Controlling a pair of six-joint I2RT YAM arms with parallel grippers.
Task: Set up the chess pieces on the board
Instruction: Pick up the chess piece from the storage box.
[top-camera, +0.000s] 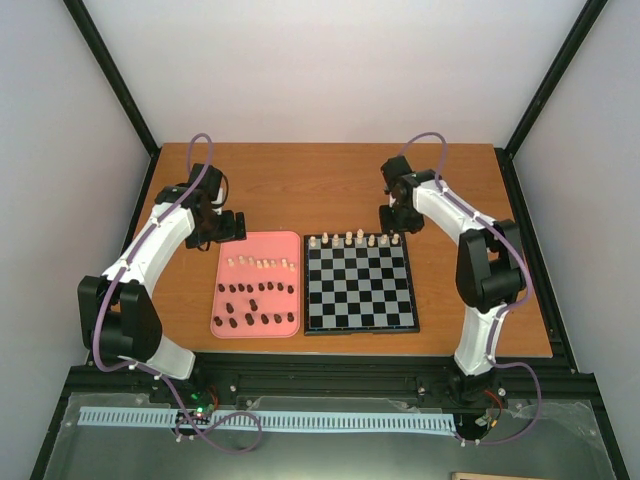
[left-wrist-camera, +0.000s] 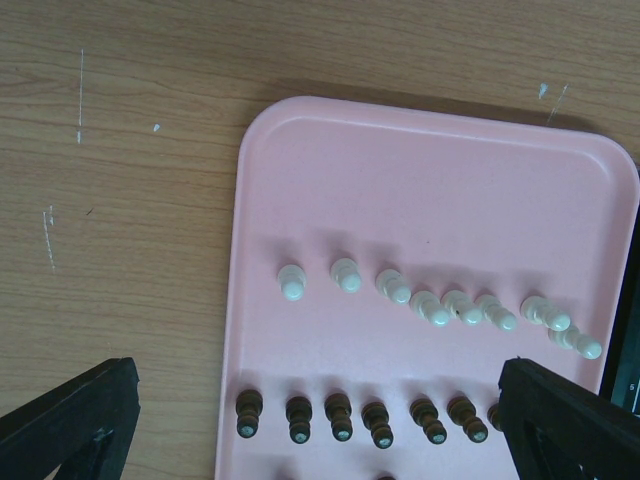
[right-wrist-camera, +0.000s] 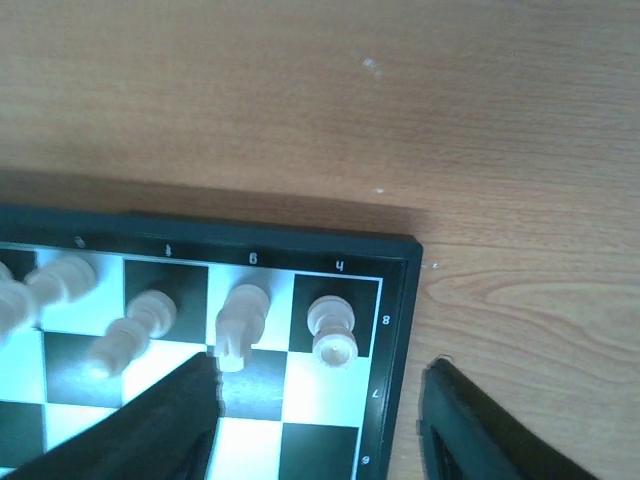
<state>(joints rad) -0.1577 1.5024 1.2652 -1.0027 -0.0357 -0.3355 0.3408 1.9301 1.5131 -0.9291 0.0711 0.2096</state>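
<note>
The cream pieces (left-wrist-camera: 431, 308) look tiny, light and tippy; pinch one's middle; left gripper (left-wrist-camera: 320, 405) and right gripper (right-wrist-camera: 320, 405) are spread, empty

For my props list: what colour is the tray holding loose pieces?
Pink tray, clearest in the left wrist view.

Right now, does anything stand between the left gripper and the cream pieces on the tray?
Nothing visible does. The left gripper hangs open above the tray; the cream pieces are uncovered, with the dark pieces in two separate rows.
</note>
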